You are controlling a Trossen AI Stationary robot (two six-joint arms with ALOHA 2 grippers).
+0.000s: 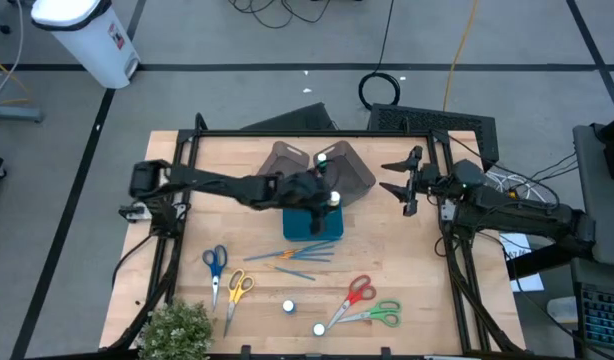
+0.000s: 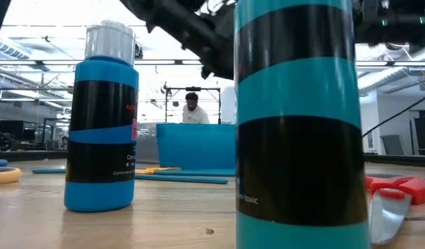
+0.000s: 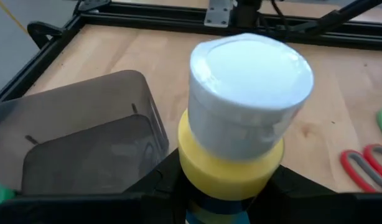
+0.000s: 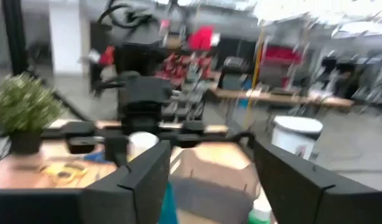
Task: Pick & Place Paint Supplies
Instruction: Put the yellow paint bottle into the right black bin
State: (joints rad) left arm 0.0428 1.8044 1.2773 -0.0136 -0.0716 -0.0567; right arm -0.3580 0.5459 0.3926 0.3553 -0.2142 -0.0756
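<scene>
My left gripper (image 1: 325,199) reaches over the table's middle, above the far edge of the teal tray (image 1: 305,230), and is shut on a paint bottle (image 3: 244,93) with a white cap and a yellow collar. Another bottle, with a white cap (image 1: 322,158), stands between the two grey-brown bins (image 1: 285,160). Two more bottles (image 1: 288,306) stand near the table's near edge and fill the low view (image 2: 102,124). Blue (image 1: 215,262), yellow (image 1: 237,287), red (image 1: 358,294) and green scissors (image 1: 383,315) lie flat, as do thin brushes (image 1: 299,253). My right gripper (image 1: 400,176) moves, open, over the table's right part. My left gripper pinches the paint bottle between its two fingers (image 3: 150,186), on the body just below the yellow collar (image 3: 228,171). The bottle stands upright in the hold, cap up. The bottle's lower part is hidden by the fingers, so whether it is lifted clear does not show.
A potted plant (image 1: 175,328) sits at the near left corner. The black frame rails (image 1: 177,200) run along the table's sides. A bare wood strip lies between the tray and the right arm. A person (image 2: 192,107) shows far behind the table.
</scene>
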